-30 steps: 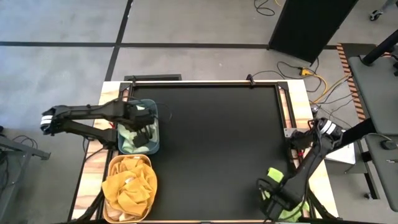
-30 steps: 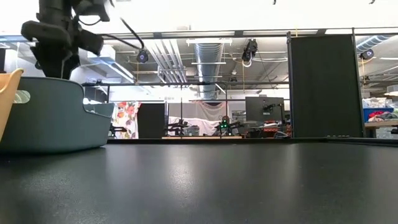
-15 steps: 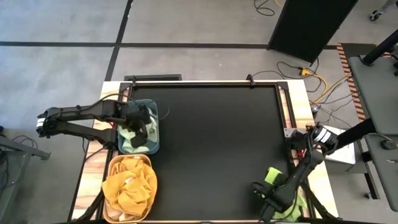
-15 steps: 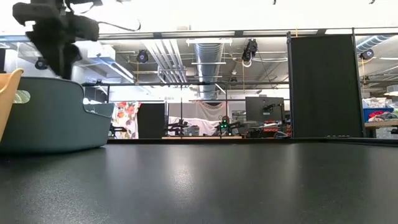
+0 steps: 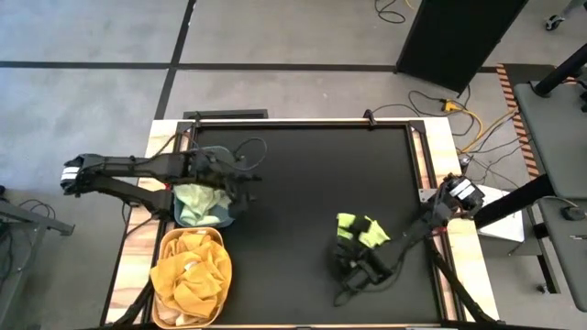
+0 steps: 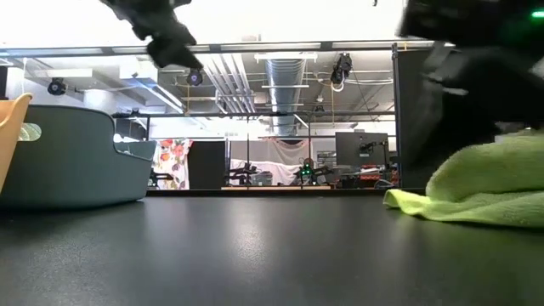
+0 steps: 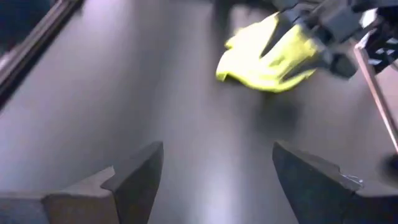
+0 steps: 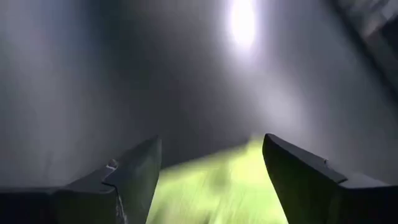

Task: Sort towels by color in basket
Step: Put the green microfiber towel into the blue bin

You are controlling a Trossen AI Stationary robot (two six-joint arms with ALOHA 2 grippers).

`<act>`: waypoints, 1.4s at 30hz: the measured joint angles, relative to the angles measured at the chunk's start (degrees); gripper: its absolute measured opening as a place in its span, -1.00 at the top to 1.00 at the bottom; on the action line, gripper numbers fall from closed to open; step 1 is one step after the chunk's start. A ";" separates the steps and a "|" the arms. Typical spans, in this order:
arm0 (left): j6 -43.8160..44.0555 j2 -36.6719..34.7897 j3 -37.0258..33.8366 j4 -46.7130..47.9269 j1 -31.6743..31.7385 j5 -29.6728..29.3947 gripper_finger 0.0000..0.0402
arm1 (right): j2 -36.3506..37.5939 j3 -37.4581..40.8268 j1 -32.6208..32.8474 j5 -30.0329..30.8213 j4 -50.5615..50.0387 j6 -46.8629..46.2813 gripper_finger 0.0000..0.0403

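Observation:
A bright lime green towel (image 5: pixel 359 229) lies bunched on the black table, right of centre; it also shows in the low view (image 6: pixel 493 183). My right gripper (image 5: pixel 353 258) sits at its near side with the towel (image 8: pixel 217 186) between its fingers. My left gripper (image 5: pixel 246 181) hangs open and holds nothing. It is above the right rim of the grey basket (image 5: pixel 229 218) and slants toward the table's right. A pale mint towel (image 5: pixel 197 202) lies in that basket. My right gripper has the lime towel's near part (image 8: pixel 214 177) between its two fingers, which slant down from the table's near right side. The picture is blurred, so layers and edges cannot be told. The towel's bulk (image 6: pixel 476 200) rests on the table.
An orange basket (image 5: pixel 165 240) heaped with mustard towels (image 5: pixel 188 275) stands at the near left, just in front of the grey basket. The middle and far part of the black table top lie bare. Cables and a black cabinet are beyond the far right edge.
My right gripper has swung from the near right corner toward the table's middle, rolling its wrist, and the lime towel has come with it onto the table. My left gripper has risen out of the grey basket and tipped up toward the right, leaving the mint towel inside.

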State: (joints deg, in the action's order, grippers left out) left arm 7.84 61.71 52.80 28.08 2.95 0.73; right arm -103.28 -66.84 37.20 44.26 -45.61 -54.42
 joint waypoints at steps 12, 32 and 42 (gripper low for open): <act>-3.51 21.06 -0.02 -24.36 -6.61 6.84 -0.43 | 8.99 -2.88 4.12 -7.05 -8.52 9.60 -0.41; -0.08 41.38 1.35 -40.27 -14.17 8.13 -0.43 | 13.26 13.11 -3.91 -15.53 28.64 28.54 -0.11; -4.25 46.21 6.72 -44.67 -16.69 6.97 -0.43 | 20.31 11.05 -0.88 -11.18 10.49 15.99 -0.21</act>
State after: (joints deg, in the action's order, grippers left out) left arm 3.58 107.92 59.51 -16.58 -13.74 7.71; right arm -82.98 -55.79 36.32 33.08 -35.12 -38.43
